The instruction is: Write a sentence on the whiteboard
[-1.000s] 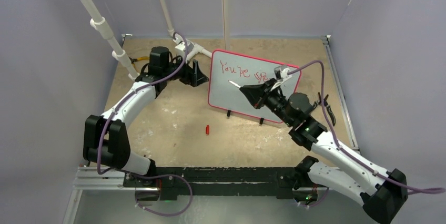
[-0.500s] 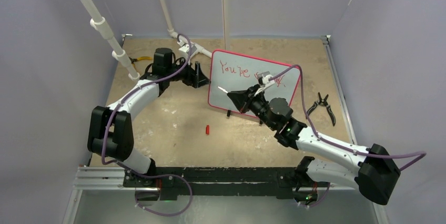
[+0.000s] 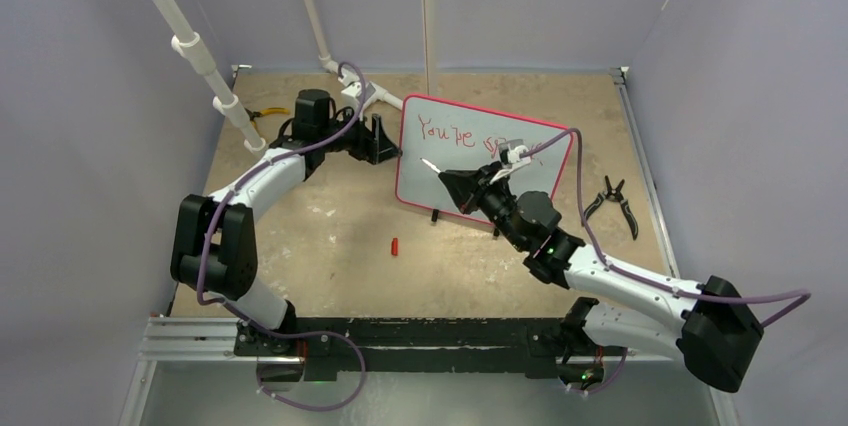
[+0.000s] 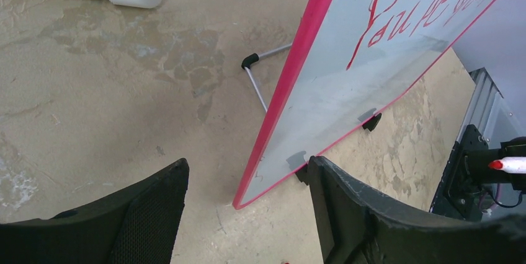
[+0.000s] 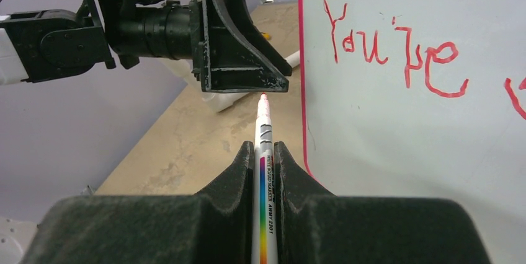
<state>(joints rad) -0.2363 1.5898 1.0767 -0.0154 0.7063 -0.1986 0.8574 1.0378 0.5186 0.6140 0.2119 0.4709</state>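
Note:
The whiteboard (image 3: 432, 184) stands tilted on black feet, red-framed. The sentence (image 3: 447, 131) runs along its top in red: "You're" and the beginning of another word, partly hidden behind my right arm. My right gripper (image 3: 448, 179) is shut on a white marker (image 5: 265, 152). The marker's red tip (image 3: 428, 162) points toward the board's left edge, off the surface in the right wrist view. My left gripper (image 3: 386, 147) is open beside that left edge. The board's lower left corner (image 4: 245, 201) shows between its fingers (image 4: 158, 208), which touch nothing.
A red marker cap (image 3: 394, 246) lies on the tan floor in front of the board. Black pliers (image 3: 615, 201) rest to the board's right. A yellow-handled tool (image 3: 262, 113) and white pipes (image 3: 190, 51) are at the back left. Grey walls close in all sides.
My right arm moved slightly left and down, keeping the marker over the board's left part below "You're". The left arm shifted slightly and its fingers narrowed a little.

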